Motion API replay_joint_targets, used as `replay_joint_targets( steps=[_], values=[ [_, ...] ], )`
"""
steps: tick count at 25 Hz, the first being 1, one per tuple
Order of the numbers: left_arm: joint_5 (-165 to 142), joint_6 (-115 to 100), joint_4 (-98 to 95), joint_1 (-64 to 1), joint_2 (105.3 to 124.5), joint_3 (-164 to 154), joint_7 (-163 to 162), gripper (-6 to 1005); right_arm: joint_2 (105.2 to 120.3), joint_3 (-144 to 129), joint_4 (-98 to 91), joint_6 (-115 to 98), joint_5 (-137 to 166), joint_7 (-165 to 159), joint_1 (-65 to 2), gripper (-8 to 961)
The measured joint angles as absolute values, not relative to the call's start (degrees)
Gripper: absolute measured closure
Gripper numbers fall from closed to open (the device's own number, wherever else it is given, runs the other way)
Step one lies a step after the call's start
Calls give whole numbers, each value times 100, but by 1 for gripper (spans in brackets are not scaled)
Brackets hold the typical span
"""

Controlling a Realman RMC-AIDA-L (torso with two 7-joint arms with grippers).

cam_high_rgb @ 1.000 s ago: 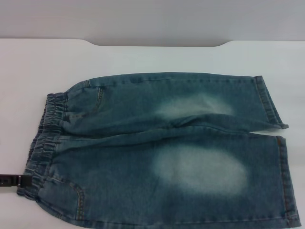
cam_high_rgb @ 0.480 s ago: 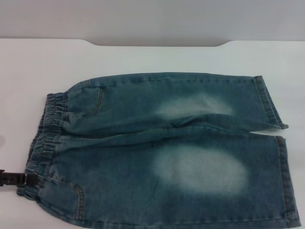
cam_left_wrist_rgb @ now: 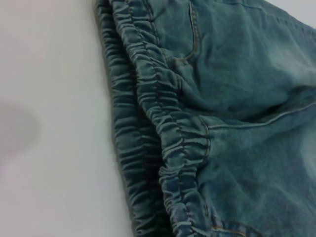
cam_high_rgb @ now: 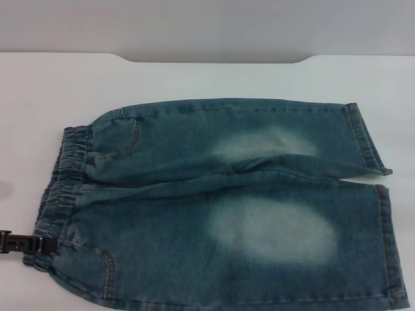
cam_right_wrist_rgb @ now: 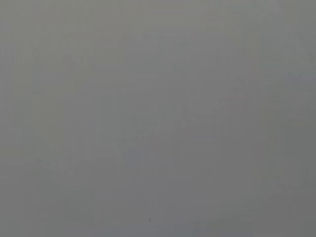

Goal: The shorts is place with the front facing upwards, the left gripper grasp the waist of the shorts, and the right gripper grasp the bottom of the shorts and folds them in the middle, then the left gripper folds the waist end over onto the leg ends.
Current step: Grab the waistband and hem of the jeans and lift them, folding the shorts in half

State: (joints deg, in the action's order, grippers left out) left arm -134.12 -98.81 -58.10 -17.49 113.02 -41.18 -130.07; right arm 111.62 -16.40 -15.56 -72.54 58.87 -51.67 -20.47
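The blue denim shorts (cam_high_rgb: pixel 227 207) lie flat on the white table, front up, with pale faded patches on both thighs. The waist of the shorts (cam_high_rgb: pixel 61 188) is a gathered elastic band at the left; the bottom of the shorts (cam_high_rgb: pixel 382 227) points right, with a small orange tag (cam_high_rgb: pixel 379 190) on the near hem. A dark part of my left gripper (cam_high_rgb: pixel 29 243) reaches in from the left edge and touches the near end of the waistband. The left wrist view shows the ruched waist (cam_left_wrist_rgb: pixel 148 123) close up, with a pocket seam below it. My right gripper is out of view.
The white table (cam_high_rgb: pixel 194 78) runs to a curved back edge with a grey wall behind. The near leg of the shorts runs off the bottom of the head view. The right wrist view shows only plain grey.
My left gripper has slid to the right, from over the waistband's outer edge to further over its near corner. The shorts have not moved.
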Motion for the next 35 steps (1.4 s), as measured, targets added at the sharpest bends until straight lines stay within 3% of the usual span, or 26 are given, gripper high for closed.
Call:
replay_joint_targets(
  steps=[27, 30, 35],
  values=[
    [-13570, -9893, -5737, -1960, 11307, -4298, -12984, 179, 11167, -1557, -1556, -7250, 5738, -5167, -2031, 331],
    [-13595, -9895, -5737, -1975, 11316, -4328, -12904, 394, 11169, -1551, -1555, -7250, 5738, -5167, -2030, 331],
    [-13779, -9922, -5724, -2042, 11360, -4362, -12858, 621, 11171, -1500, -1556, -7269, 5738, -5167, -2030, 331]
  ],
)
